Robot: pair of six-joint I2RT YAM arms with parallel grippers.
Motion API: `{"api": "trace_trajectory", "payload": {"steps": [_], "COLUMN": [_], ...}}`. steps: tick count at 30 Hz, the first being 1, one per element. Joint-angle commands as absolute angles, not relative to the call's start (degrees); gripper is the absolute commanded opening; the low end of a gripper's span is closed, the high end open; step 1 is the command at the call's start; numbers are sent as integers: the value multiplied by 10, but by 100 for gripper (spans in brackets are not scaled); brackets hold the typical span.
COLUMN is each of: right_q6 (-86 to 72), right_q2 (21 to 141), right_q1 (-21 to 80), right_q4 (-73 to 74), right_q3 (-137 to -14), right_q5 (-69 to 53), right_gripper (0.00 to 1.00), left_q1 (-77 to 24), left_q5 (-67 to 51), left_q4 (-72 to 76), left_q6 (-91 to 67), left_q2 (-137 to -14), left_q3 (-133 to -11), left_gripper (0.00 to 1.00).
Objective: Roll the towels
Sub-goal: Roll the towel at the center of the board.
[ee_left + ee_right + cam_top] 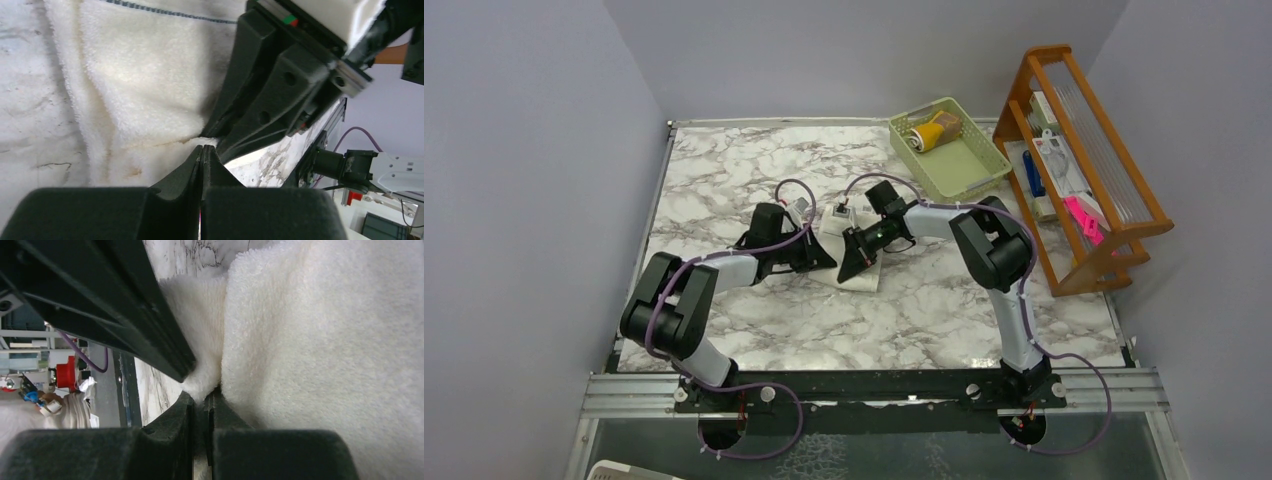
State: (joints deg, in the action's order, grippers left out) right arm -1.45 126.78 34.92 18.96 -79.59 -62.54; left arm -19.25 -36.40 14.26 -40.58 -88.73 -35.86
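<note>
Pinching a fold of the cream-white towel (140, 75) at the middle of the marble table (724, 170), the right gripper (204, 395) is clenched on the cloth, while the left gripper (202, 149), clamped fully together, touches that fold just beside it.

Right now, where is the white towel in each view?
Top external: white towel in the middle of the table.
Left wrist: white towel fills the upper left.
Right wrist: white towel fills the right side.
Shared landmark: the marble table beneath it.
</note>
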Motion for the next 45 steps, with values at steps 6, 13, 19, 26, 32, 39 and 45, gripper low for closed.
{"api": "trace_trajectory", "payload": {"steps": [6, 13, 19, 26, 32, 39, 45], "right_q6": [-35, -26, -47, -63, 231, 438, 513], "right_q2": [1299, 1230, 1043, 944, 870, 877, 914], "right_q1": [341, 340, 340, 337, 472, 490, 510], "right_q4": [175, 153, -38, -246, -458, -367, -327], "right_q3": [-798, -760, -615, -481, -324, -293, -321], "right_q5": [-625, -530, -304, -154, -88, -183, -149], "right_gripper": [11, 67, 99, 76, 79, 100, 94], "left_q1": [-192, -192, -191, -192, -192, -192, -192], "left_q5": [-321, -278, -267, -260, -263, -269, -273], "left_q4": [190, 187, 178, 177, 175, 169, 165], "left_q6": [-390, -374, -364, -359, -362, -359, -358], "left_q2": [-979, -1024, -1036, -1039, -1046, -1054, -1061], "left_q3": [-382, -392, -389, -379, -386, -393, -399], "left_gripper": [0, 0, 0, 0, 0, 0, 0]}}
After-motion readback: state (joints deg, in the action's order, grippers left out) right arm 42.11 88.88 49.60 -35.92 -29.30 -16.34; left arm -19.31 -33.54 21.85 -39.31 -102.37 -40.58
